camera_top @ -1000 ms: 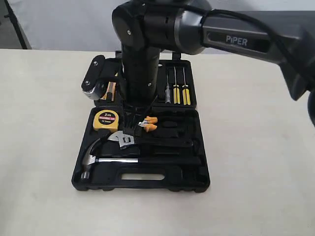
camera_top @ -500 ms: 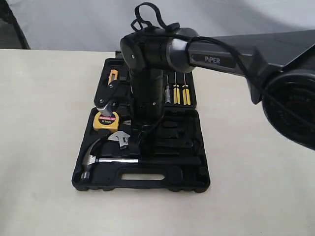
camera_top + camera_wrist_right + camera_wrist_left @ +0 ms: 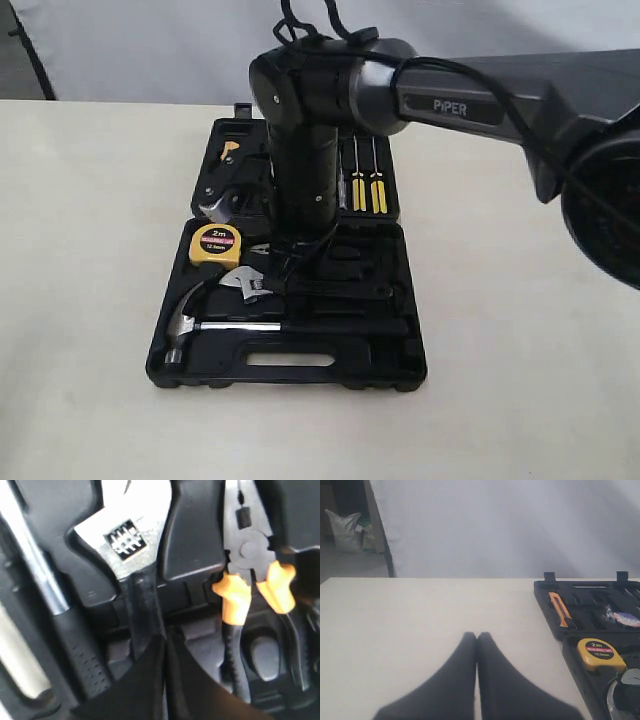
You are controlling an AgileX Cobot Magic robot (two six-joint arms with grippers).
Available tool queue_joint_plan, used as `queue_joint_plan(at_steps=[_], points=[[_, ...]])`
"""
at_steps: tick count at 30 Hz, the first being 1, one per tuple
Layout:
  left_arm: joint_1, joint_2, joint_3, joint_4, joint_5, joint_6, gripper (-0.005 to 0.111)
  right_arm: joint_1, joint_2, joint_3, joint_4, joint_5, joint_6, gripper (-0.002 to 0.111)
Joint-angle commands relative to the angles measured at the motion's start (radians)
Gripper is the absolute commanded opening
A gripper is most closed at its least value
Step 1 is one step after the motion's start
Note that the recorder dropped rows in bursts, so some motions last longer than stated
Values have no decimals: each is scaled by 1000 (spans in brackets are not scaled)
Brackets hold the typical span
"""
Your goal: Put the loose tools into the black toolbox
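I see the black toolbox (image 3: 350,378) lying open at the centre of the table (image 3: 90,250). Both halves lie flat, with the handle slot toward the bottom of the exterior frame. The hammer (image 3: 250,327) lies along the lower part of the near half, its head at the lower left. Just above it is the adjustable wrench (image 3: 252,284), inside the case, with its silver head left of centre and its black handle running to the right. The yellow tape measure (image 3: 215,243) sits at the upper left of that half. Yellow-handled screwdrivers (image 3: 365,190) line the far half, just right of my right arm (image 3: 460,100). That arm comes in from the right edge and drops over the middle of the case, hiding its own fingers in this view.

In my right wrist view, the right gripper (image 3: 164,642) has its fingers pressed together with nothing between them. The tips are over the wrench handle, but I cannot tell whether they touch it. The orange-handled pliers (image 3: 250,580) lie in a recess at the right of that frame, and the chrome hammer shaft is at the left.

In my left wrist view, the left gripper (image 3: 476,636) is likewise pinched closed and empty. It sits at bottom centre above bare table, apart from the case at the right edge. There the tape roll (image 3: 624,618) rests in the near half, below an orange utility knife (image 3: 560,609).
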Motion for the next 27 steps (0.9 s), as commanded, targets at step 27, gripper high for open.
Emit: queue_joint_plan(at_steps=[27], points=[[3, -8, 9, -14, -17, -10, 1, -49, -10, 72, -16, -61, 12, 0]])
